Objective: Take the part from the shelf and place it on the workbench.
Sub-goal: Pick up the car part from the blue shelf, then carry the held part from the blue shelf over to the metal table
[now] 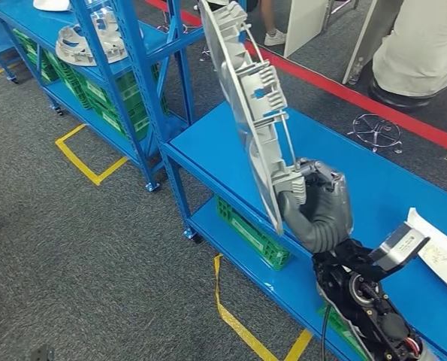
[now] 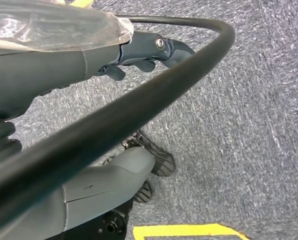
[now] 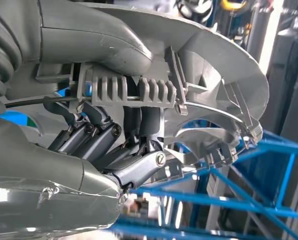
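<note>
Over the blue metal table [image 1: 345, 162] at the centre of the head view, the right hand [image 1: 317, 210] grips the lower edge of a large grey ribbed plastic part [image 1: 249, 105], held up on edge and tilted, clear of the tabletop. In the right wrist view the dark fingers [image 3: 101, 135] curl into the part's ribbing [image 3: 200, 75] with the thumb pressed on the other face. A blue steel shelf [image 1: 125, 68] in the upper left carries another grey part [image 1: 88, 41]. The left hand [image 2: 147, 52] hangs over grey carpet [image 2: 253, 125], holding nothing, its fingers loosely apart. A white sheet [image 1: 439, 252] lies at the table's right end.
</note>
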